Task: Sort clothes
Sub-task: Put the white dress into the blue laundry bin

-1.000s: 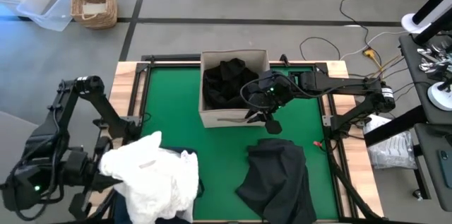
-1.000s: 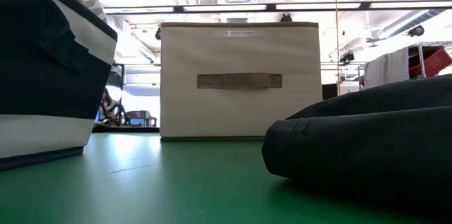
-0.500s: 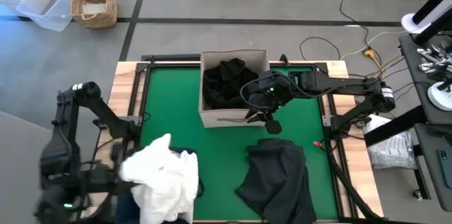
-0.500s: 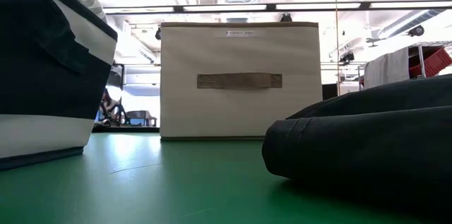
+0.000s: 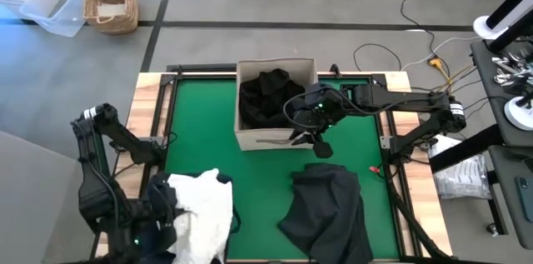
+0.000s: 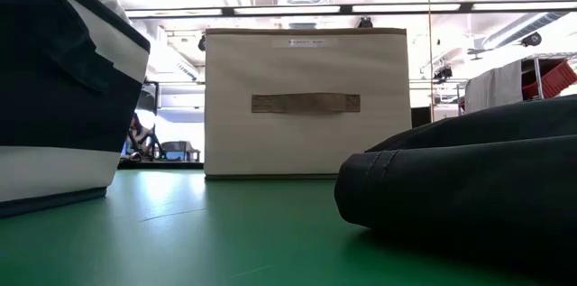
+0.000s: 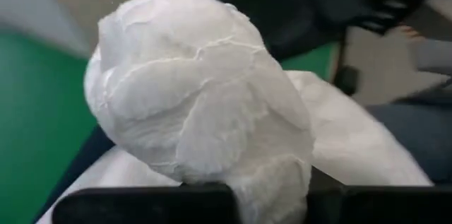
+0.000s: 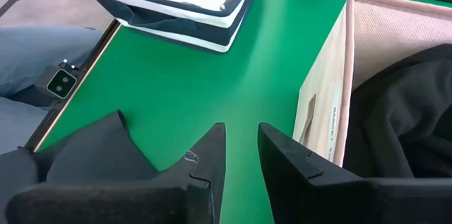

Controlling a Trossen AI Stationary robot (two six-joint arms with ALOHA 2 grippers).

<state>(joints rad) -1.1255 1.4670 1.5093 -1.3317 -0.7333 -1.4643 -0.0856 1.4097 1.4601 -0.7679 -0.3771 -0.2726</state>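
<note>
A white garment [image 5: 202, 214] lies heaped on the navy blue bin [image 6: 54, 87] at the table's near left. My left gripper [image 5: 162, 206] is at the heap's left side, shut on a bunched white lump [image 7: 198, 90]. A charcoal garment [image 5: 325, 210] lies crumpled on the green mat, near right. Black clothes [image 5: 266, 97] fill the beige fabric box [image 5: 275, 137] at the far middle. My right gripper [image 5: 321, 145] hovers open above the mat, in front of the box's right corner, touching nothing. My left gripper holds the white garment by a bunched part [image 7: 272, 181], pinched between the two fingers, only a thin bit of it. The lump bulges out beyond the fingers. The rest of the garment lies on the bin. The fingertips are hidden by the cloth.
The beige box [image 6: 306, 101] stands on the mat's far side, the bin [image 8: 176, 22] at the near left. Bare green mat [image 5: 266, 197] lies between bin and charcoal garment [image 6: 469, 178]. A wicker basket [image 5: 110, 2] and a plastic tub [image 5: 50, 6] stand on the floor beyond.
My left arm has come down lower, and its gripper has moved right, toward the bin. The white garment, which hung spread out beyond the bin's left side, has been drawn in over the bin. My right arm has kept still.
</note>
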